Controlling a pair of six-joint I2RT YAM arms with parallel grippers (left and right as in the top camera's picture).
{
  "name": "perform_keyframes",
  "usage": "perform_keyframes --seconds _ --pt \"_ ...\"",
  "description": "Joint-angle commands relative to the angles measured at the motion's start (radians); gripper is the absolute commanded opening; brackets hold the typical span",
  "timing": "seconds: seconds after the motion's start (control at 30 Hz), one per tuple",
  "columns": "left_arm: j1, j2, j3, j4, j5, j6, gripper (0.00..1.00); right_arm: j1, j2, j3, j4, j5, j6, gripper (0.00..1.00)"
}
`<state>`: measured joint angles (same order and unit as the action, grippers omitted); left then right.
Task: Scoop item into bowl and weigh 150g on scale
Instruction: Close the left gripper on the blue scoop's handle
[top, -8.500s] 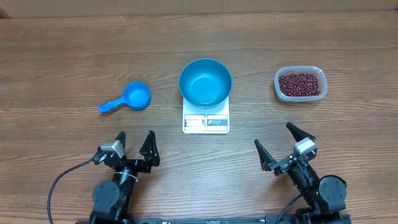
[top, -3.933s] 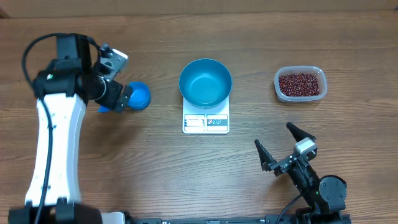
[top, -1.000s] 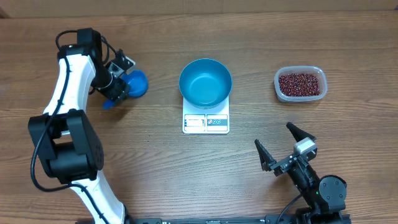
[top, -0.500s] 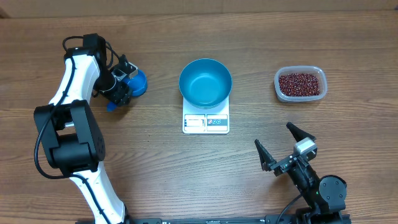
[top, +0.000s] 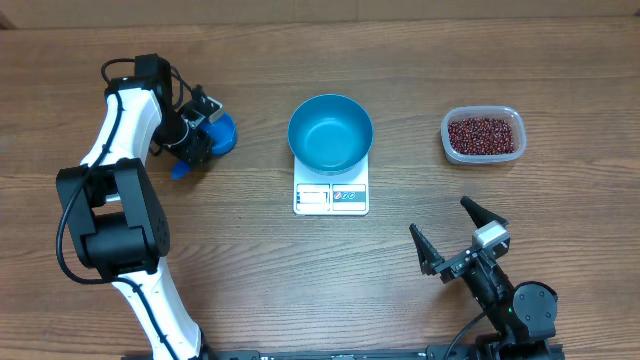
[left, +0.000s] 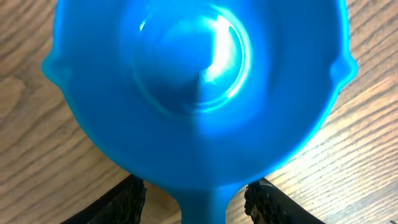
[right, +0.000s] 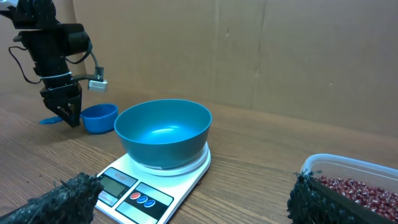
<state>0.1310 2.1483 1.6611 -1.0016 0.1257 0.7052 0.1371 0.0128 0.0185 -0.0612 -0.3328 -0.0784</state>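
The empty blue bowl (top: 330, 131) (right: 163, 134) stands on the white scale (top: 331, 197) (right: 134, 186) at the table's middle. Red-brown beans (top: 483, 134) (right: 357, 186) fill a clear tub (top: 446, 135) at the right. A small blue scoop (top: 222, 131) (left: 199, 87) lies on the table at the left. My left gripper (top: 190, 148) (left: 196, 188) is down over its handle, one finger on each side, with wood showing in both gaps; it is open. My right gripper (top: 455, 235) (right: 194, 193) rests open at the near right, holding nothing.
The left arm (top: 125, 110) reaches in from the near left and bends over the scoop. A brown cardboard wall (right: 249, 50) stands behind the table. Bare wood lies between the scale and the tub.
The left gripper has moved forward and down over the scoop's handle and its fingers have drawn closer together. The right arm, bowl, scale and tub have not moved.
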Motion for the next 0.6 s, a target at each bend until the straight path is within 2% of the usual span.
perform_keyframes --seconds 0.0,0.23,0.33,0.57 --pt "-0.001 0.021 0.007 0.019 0.033 -0.04 0.54 -0.008 -0.01 -0.01 0.005 0.006 0.004 1.0" --pt "-0.001 0.023 0.007 0.02 0.036 -0.055 0.45 -0.008 -0.01 -0.01 0.005 0.006 0.004 1.0" --pt "-0.001 0.023 0.007 0.02 0.035 -0.06 0.35 -0.008 -0.01 -0.01 0.005 0.006 0.004 1.0" --pt "-0.001 0.023 0.007 0.02 0.032 -0.077 0.27 -0.008 -0.01 -0.01 0.005 0.006 0.004 1.0"
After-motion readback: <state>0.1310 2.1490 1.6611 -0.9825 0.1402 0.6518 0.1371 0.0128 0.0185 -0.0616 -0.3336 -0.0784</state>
